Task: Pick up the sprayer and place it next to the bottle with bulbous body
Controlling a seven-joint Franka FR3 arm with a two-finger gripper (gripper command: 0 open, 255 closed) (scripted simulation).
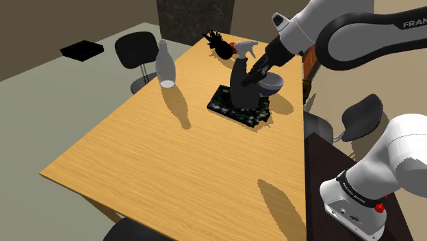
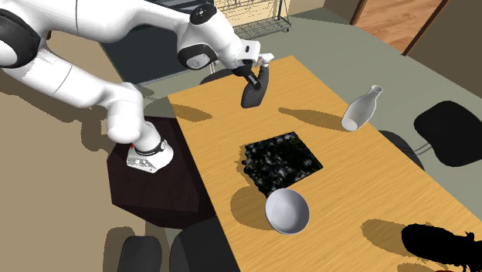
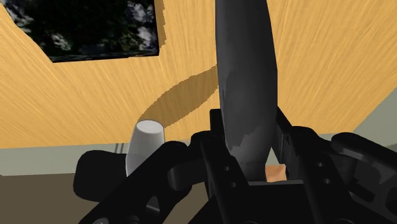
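- Two black fingers [image 3: 215,137] of the gripper [image 3: 248,145] press on either side of the dark grey sprayer [image 3: 245,76], pinching its body between them; the wrist view shows this grip closest.
- From the shoulder view the sprayer [image 1: 241,85] shows its white head and overlaps the black mat [image 1: 250,116] and the grey bowl [image 1: 272,85].
- Seen from the second exterior view, the sprayer [image 2: 253,93] hangs apart from the mat [image 2: 282,158] and bowl [image 2: 287,210], over the table [image 2: 363,178] near the edge by the stand [image 2: 166,193].
- Well apart from the sprayer across the tabletop is the white bottle [image 2: 361,108]; it also appears beside the fingers in the wrist view.
- Rising from the stand, the arm [image 2: 85,81] bends at a high elbow, and its forearm slants down to the gripper [image 2: 251,75].
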